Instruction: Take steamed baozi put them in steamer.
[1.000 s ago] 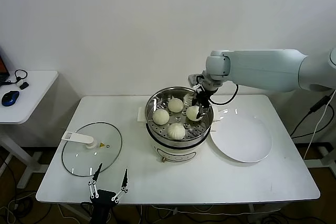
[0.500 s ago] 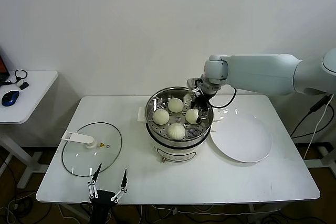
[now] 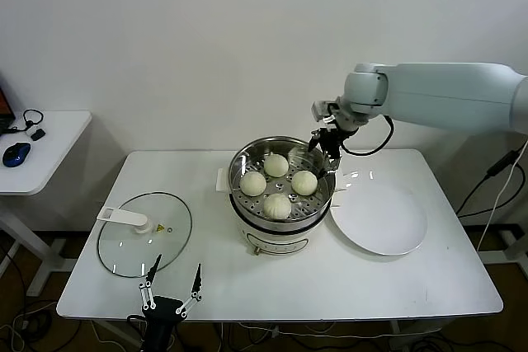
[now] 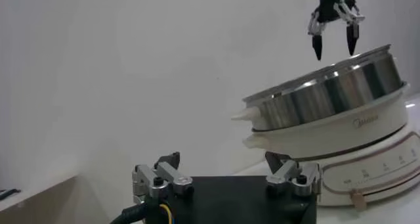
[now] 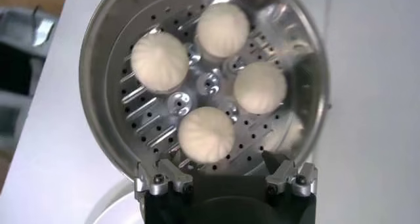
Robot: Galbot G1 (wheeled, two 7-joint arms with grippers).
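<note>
Steamer (image 3: 282,195) at mid-table (image 3: 396,286), four steamed baozi (image 3: 278,205) inside on its tray, apart from one another. Lid (image 3: 144,232) flat on the table to its left, plate (image 3: 379,218) just right. Right end effector (image 3: 320,147) above the steamer's far right rim; left end effector (image 3: 172,288) at the near table edge.

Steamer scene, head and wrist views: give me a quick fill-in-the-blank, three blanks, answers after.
1. The steamer holds ____ steamed baozi.
2. The white plate holds ____ baozi.
3. The right hand hangs open above the steamer's rim, holding ____.
Missing words: four; no; nothing.
</note>
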